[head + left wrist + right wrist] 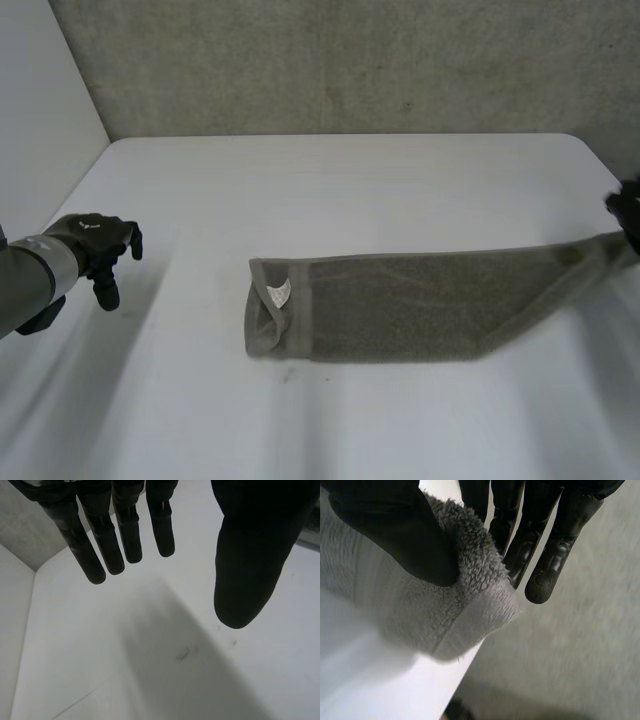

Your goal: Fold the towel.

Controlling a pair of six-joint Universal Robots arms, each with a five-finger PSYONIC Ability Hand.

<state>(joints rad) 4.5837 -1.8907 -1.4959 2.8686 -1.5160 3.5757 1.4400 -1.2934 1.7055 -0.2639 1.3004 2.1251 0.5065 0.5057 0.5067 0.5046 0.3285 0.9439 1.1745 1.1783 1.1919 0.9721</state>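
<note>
The left hand [100, 255] hovers over the bare white table [350, 190] with its fingers straight and spread, holding nothing. Well apart from it, toward the right hand, begins the olive-grey towel [400, 305]. It is a long narrow band lying flat, and it looks already doubled lengthwise. The end nearest the left hand is turned over on itself, and a small white label [279, 294] shows there. The band's other end rises off the table to the right hand [628, 212], whose thumb pins a terry corner against its fingers in a firm pinch. I judge the task roughly midway: the long fold looks done, and the short folds are left, bringing the held end across toward the label end. Nothing stands in the way between the hands. Beyond the towel lie open tabletop and a rough grey floor [350, 60].
</note>
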